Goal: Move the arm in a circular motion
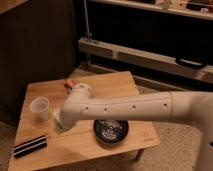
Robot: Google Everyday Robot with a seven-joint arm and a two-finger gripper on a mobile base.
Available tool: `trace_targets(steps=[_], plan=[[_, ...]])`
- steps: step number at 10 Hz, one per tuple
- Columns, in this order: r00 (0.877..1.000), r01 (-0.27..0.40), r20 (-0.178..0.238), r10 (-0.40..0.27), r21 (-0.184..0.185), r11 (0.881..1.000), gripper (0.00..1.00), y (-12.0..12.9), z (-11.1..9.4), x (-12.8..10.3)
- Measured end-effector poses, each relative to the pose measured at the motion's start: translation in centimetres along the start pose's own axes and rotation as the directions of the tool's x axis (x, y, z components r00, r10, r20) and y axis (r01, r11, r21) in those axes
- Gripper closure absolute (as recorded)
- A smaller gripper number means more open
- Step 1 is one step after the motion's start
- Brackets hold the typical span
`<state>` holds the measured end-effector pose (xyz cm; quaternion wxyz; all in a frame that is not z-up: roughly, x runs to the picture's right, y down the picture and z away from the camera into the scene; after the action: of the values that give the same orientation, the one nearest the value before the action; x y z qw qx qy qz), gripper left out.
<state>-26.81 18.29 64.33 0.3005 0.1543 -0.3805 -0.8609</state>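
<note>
Standing here watching, the tool [59,121] hangs well above the left-front part of the counter [135,85], just beside the cup [40,107], and honestly I can't tell what state it's in since it's a pale smear at the end of the arm [130,106]. The arm itself reaches in from the right, stretched nearly level across the counter, which I'd guess is one point on its circle rather than a reach for anything. It's glossy white tubing with rounded joints and little dark screw holes. The counter is plain light wood; there's a translucent cup, a round dark bowl [111,131] with concentric rings, a striped black-and-white block [30,146], and something orange [68,84] peeking out behind the arm.
</note>
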Motion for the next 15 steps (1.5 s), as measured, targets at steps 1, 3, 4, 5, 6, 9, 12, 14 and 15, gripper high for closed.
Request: trace_targets(steps=[1, 3, 4, 5, 6, 9, 12, 14, 15], plan=[[0.999, 0.049, 0.004, -0.050, 0.020, 0.999, 0.96, -1.1, 1.3, 2.4], [0.990, 0.143, -0.005, -0.143, 0.033, 0.989, 0.96, -1.3, 3.4, 8.0], [0.986, 0.164, -0.010, -0.164, 0.030, 0.986, 0.96, -0.8, 3.8, 9.5], [0.984, 0.180, -0.017, -0.180, 0.026, 0.983, 0.96, 0.3, 3.9, 11.1], [0.983, 0.184, -0.023, -0.184, 0.019, 0.983, 0.96, 1.6, 3.7, 12.0], [0.986, 0.166, -0.032, -0.166, -0.021, 0.986, 0.96, 8.2, 2.0, 14.1], [0.997, 0.071, -0.025, -0.073, -0.076, 0.995, 0.96, 16.0, 0.1, 13.9], [0.999, -0.024, -0.032, 0.021, -0.120, 0.992, 0.96, 20.9, -1.9, 11.7], [0.997, -0.079, -0.039, 0.074, -0.143, 0.987, 0.96, 23.2, -3.3, 9.7]])
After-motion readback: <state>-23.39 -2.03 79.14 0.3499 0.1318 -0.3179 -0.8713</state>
